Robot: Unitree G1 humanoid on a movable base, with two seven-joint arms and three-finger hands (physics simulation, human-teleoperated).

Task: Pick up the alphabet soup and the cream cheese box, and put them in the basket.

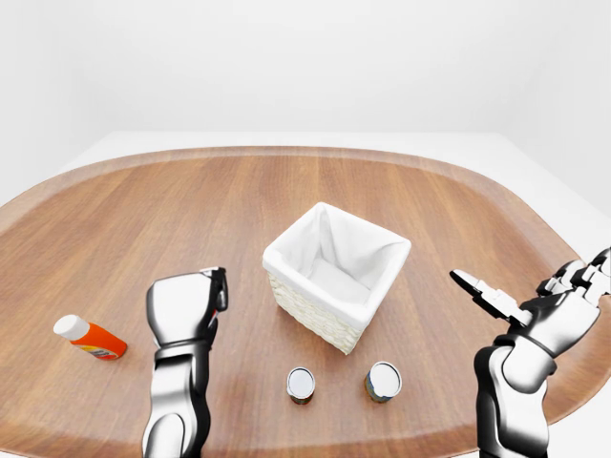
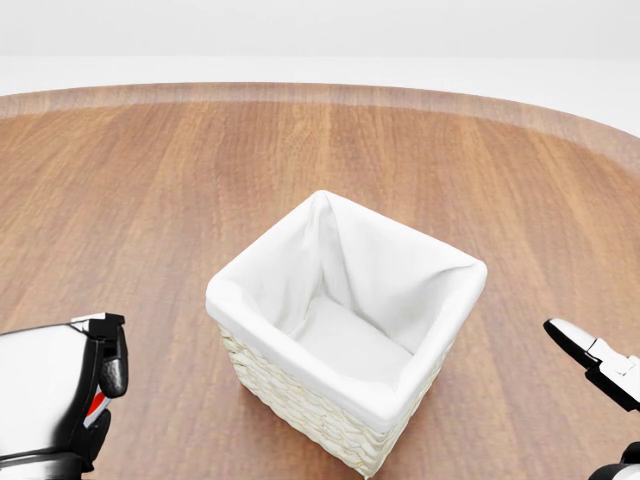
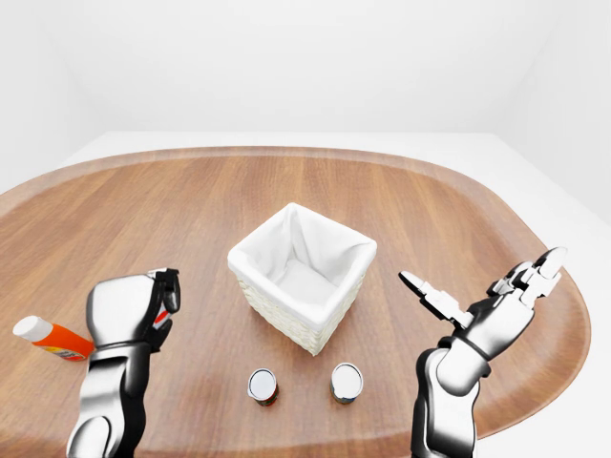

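Observation:
The white-lined wicker basket [image 1: 370,301] stands in the middle of the wooden table, empty. Below it in the left-eye view stand two small cans: the left one [image 1: 301,385] has a red label and seems to be the alphabet soup, the right one [image 1: 383,381] is darker. My left hand [image 1: 196,303] hovers left of the basket with its fingers curled shut. A red and white sliver [image 2: 96,404] shows under the fingers, apparently the cream cheese box, mostly hidden. My right hand [image 3: 482,291] is open with fingers spread, right of the basket and above the table.
An orange bottle with a white cap [image 1: 89,337] lies on its side at the far left of the table [image 1: 143,219]. The table's rounded rim runs close below the cans and close right of my right hand.

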